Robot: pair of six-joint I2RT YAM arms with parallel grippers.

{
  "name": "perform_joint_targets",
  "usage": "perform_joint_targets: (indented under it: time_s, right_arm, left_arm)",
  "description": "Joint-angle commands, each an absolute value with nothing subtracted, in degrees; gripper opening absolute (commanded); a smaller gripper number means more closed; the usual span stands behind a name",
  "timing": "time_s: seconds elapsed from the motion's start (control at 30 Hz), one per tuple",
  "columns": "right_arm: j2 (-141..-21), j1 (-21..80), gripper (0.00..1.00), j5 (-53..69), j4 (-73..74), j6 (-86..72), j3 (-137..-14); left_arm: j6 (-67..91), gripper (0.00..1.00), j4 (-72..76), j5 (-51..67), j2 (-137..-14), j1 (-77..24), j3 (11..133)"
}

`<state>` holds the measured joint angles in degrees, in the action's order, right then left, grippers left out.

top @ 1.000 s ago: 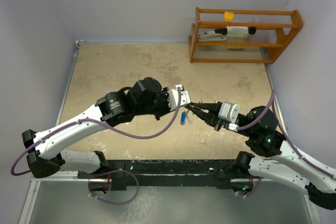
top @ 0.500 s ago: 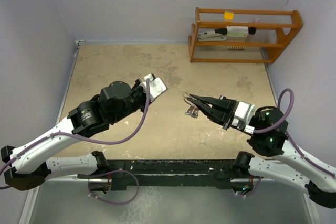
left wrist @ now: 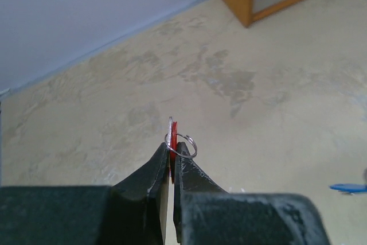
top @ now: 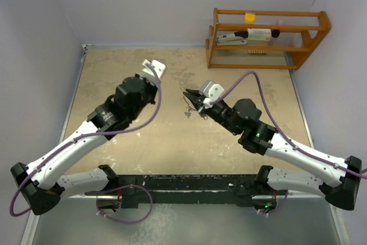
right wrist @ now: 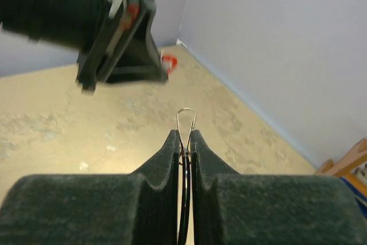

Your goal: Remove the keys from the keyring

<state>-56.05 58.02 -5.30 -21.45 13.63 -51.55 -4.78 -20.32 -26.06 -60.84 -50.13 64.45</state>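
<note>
My left gripper (left wrist: 172, 148) is shut on a red-headed key (left wrist: 174, 133), which carries a small silver ring (left wrist: 182, 144) at the fingertips. It is held above the table, left of centre in the top view (top: 152, 76). My right gripper (right wrist: 184, 136) is shut on a thin silver wire keyring (right wrist: 186, 120) seen edge-on. In the top view it (top: 189, 97) sits mid-table with plain silver keys (top: 189, 109) hanging below it. The two grippers are apart. The left gripper's red key shows in the right wrist view (right wrist: 168, 61). A blue-headed key (left wrist: 347, 187) hangs from the keyring too.
A wooden rack (top: 266, 38) holding a few small items stands at the back right of the beige table (top: 114, 67). Grey walls close in the left, back and right sides.
The grippers met at mid-table one second ago and have pulled apart. The left one moved up and left with the red key. The right one swung left and farther back with the keyring.
</note>
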Motion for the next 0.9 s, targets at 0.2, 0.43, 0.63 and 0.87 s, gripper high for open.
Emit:
perform_joint_targets:
  time_s: [0.2, 0.43, 0.63, 0.87]
  right_arm:
    - [-56.76, 45.42, 0.0, -6.14, -23.76, 3.32, -52.33]
    - [-56.99, 42.04, 0.0, -5.52, -24.12, 0.93, -48.11]
    - [-58.09, 41.27, 0.0, -5.84, -24.59, -0.29, -45.82]
    - [-58.15, 41.28, 0.0, -5.19, -24.57, -0.93, -45.28]
  left_arm:
    - [10.25, 0.0, -6.97, -8.48, -69.0, -31.59, 59.05]
    - [15.46, 0.06, 1.83, -1.62, -77.88, -28.33, 53.87]
    - [18.06, 0.11, 10.44, 2.02, -83.31, -25.86, 48.16]
    - [17.94, 0.16, 12.22, 0.9, -84.77, -25.46, 46.91]
